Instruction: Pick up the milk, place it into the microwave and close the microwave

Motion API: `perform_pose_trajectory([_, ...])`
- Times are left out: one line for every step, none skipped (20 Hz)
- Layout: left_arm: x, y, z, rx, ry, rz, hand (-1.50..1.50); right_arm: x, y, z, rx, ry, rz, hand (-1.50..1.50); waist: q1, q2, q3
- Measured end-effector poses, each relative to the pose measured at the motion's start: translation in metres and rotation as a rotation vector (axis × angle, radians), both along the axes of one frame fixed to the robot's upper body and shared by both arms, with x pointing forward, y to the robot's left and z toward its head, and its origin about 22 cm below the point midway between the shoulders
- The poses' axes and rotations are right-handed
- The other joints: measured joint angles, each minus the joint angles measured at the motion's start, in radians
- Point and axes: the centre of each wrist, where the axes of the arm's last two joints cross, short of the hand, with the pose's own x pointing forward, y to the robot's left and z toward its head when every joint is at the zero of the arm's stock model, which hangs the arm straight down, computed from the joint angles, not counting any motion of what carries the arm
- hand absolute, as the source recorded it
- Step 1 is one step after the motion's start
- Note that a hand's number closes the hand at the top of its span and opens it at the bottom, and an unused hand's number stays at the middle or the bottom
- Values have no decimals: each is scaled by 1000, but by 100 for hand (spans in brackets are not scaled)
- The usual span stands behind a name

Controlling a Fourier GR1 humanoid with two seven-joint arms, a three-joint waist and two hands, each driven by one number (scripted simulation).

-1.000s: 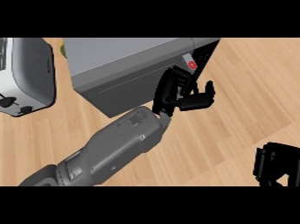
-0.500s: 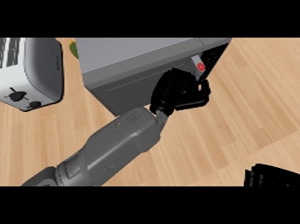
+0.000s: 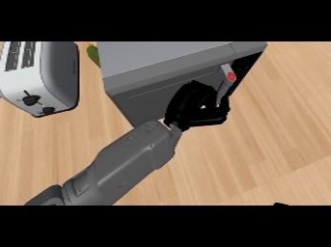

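Lying against microwave door (image 3: 148, 96) edge, left hand (image 3: 195, 107), grip unclear, bare counter (image 3: 289, 120) rightward.

You're working in bright, even light. It falls on the microwave (image 3: 160, 62) from above: its top is pale grey, its front face is a shade darker, and the control panel at its right side is almost black. The wooden counter (image 3: 282, 120) to the right of the microwave looks flat and evenly lit. The toaster (image 3: 36, 77), to the microwave's left, has a bright top and a duller side. In front of the microwave, the left hand (image 3: 196, 108) is a dark mass with faint grey highlights, and the forearm (image 3: 125, 164) is softly shaded.
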Motion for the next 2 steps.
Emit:
perform_pose_trajectory([0, 0, -1, -5, 1, -12, 150, -3, 3, 0, 2, 2, -3, 150, 4, -1, 0])
perform_pose_trajectory([0, 1, -2, -9, 3, -22, 150, -6, 5, 1, 8, 0, -6, 150, 7, -2, 0])
